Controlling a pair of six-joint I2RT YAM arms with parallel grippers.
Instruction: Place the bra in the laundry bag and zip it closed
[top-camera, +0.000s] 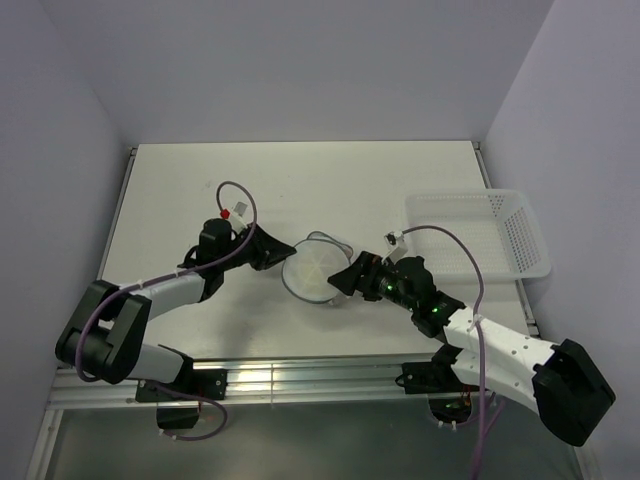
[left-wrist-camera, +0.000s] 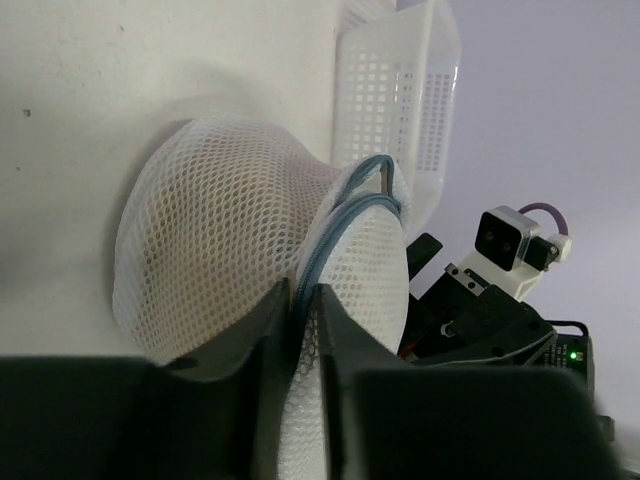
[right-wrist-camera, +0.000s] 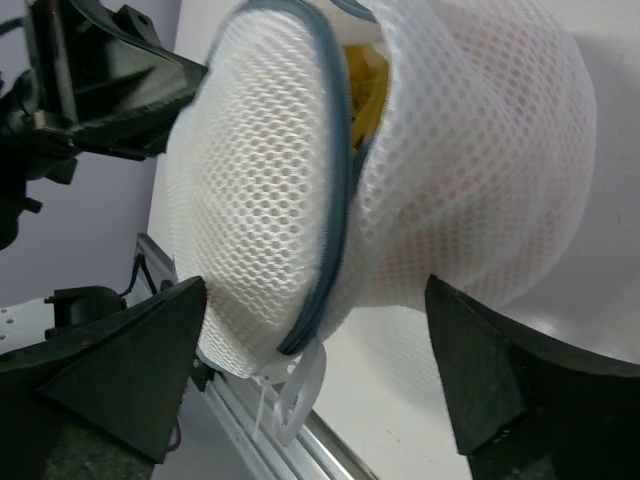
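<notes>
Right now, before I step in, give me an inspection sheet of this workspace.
Surface: white table, metal rail along its near edge.
Job's things: round white mesh laundry bag with blue-grey zip rim, mid-table; yellow fabric, likely the bra, shows inside through a zip gap.
Clutter: white plastic lattice basket at the right edge, nothing seen inside.
Grippers: left gripper pinches the bag's rim, jaws narrow; right gripper open, straddling the bag.
Cables: purple cables loop above both wrists.
Surroundings: lilac walls; nothing else seen.
</notes>
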